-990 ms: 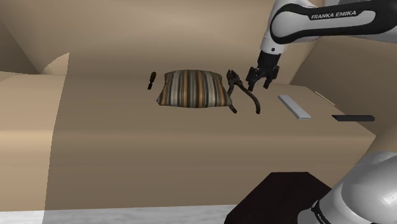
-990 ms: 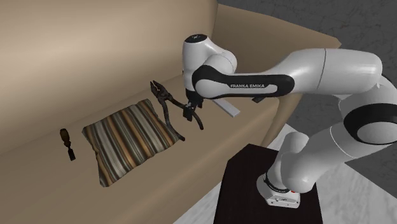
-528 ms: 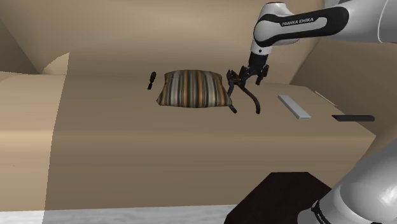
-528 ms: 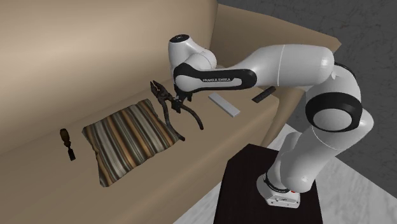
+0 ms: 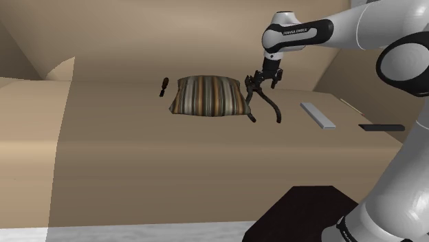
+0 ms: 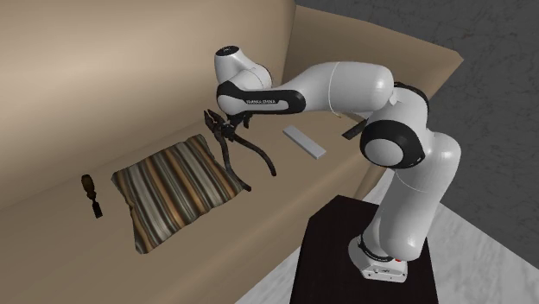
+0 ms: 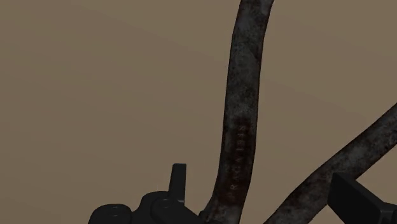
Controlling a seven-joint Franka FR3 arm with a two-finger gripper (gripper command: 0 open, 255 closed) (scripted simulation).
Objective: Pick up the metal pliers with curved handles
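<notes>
far left on the tan sofa seat, a small dark object, too small to name. next to it, a striped cushion, lying flat. just beside the cushion's right edge in the shoulder view, the dark pliers, flat on the seat, head toward the backrest, two curved handles splaying toward the front edge. right over the head end, the black gripper, pointed down from a sharply bent wrist, white forearm running level off to the right, then down past the elbow to the dark stand. in the wrist view, fingers spread apart, straddling the rusty handles near the pivot, one finger clear of the nearer handle; released, gripping nothing. further right on the seat, a flat grey bar and a thin black slab, well apart from the pliers.
</notes>
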